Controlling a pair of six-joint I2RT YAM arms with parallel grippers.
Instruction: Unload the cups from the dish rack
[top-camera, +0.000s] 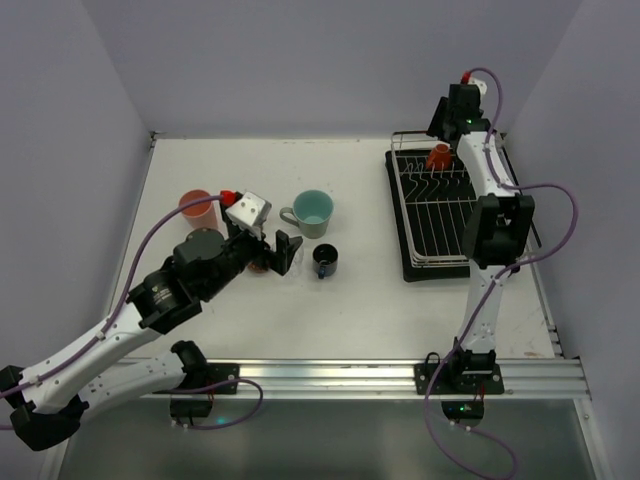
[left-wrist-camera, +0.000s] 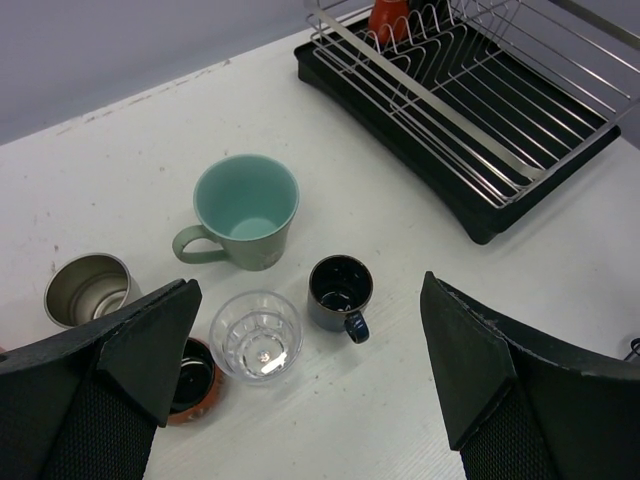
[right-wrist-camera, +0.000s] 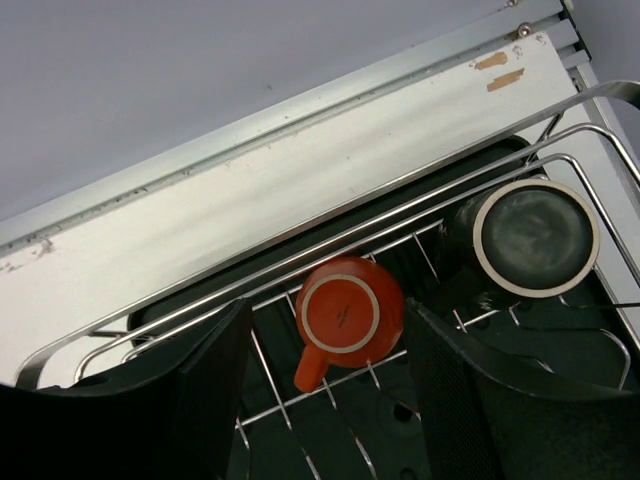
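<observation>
Hovering over the cups (left-wrist-camera: 247, 210) on the table (left-wrist-camera: 120, 170), my left gripper (top-camera: 273, 251) is wide open and empty. Far back in the dish rack (top-camera: 440, 225), the upside-down orange cup (right-wrist-camera: 342, 312) sits between my right gripper's (right-wrist-camera: 328, 318) open fingers (right-wrist-camera: 200, 400), not held.

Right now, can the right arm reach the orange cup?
Probably yes: the right gripper hangs open directly over the upturned orange cup, nothing covering it; the black cup sits apart.
</observation>
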